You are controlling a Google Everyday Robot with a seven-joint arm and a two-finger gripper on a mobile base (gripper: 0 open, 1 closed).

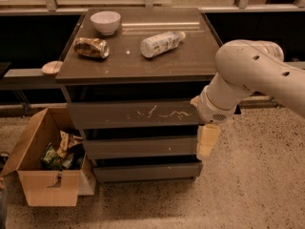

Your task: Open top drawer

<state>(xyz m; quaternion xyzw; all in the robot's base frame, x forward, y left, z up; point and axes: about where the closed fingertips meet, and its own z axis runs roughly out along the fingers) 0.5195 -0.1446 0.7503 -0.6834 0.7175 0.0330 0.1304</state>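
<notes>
The top drawer [128,114] is the tallest of three grey-brown fronts under the cabinet top, with white scratch marks near its middle-right. It sits flush with the cabinet. My gripper [208,141] hangs from the white arm [248,75] at the cabinet's right front corner, its pale finger pointing down beside the right end of the middle drawer [140,147], just below the top drawer's right end.
On the cabinet top [190,61] lie a white bowl [106,22], a crumpled drink can [91,47] and a lying plastic bottle [161,43]. An open cardboard box [45,175] with trash stands on the floor at the left. A bottom drawer [145,171] is below.
</notes>
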